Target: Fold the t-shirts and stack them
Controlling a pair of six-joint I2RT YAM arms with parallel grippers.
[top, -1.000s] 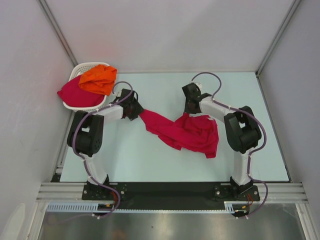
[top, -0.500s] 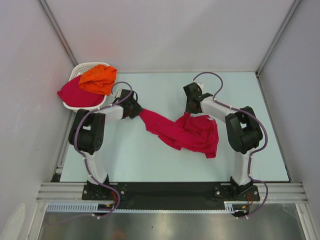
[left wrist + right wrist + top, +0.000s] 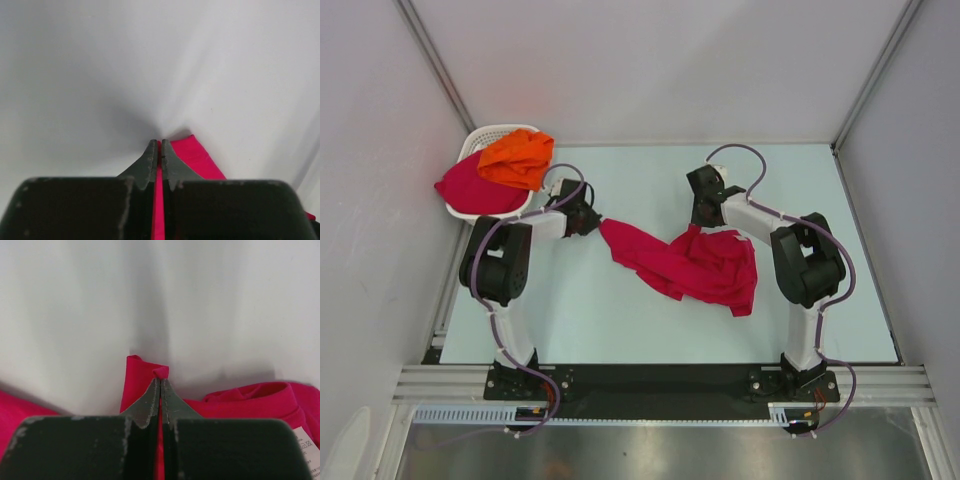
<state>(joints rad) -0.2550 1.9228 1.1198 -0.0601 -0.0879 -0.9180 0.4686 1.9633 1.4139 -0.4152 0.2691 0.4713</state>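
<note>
The left gripper (image 3: 159, 148) is pressed together on a thin edge of the crimson t-shirt (image 3: 692, 266), and the right gripper (image 3: 160, 383) pinches another edge of it. This shirt lies crumpled on the table (image 3: 590, 320) between both arms. The orange t-shirt (image 3: 516, 158) and a second crimson t-shirt (image 3: 470, 190) lie in the basket (image 3: 480, 136). I judge the task is near its start: nothing is folded or stacked.

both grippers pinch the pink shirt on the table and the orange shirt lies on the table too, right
No: the top view shows the orange shirt atop the white basket. Left gripper and right gripper do pinch the pink shirt.
</note>
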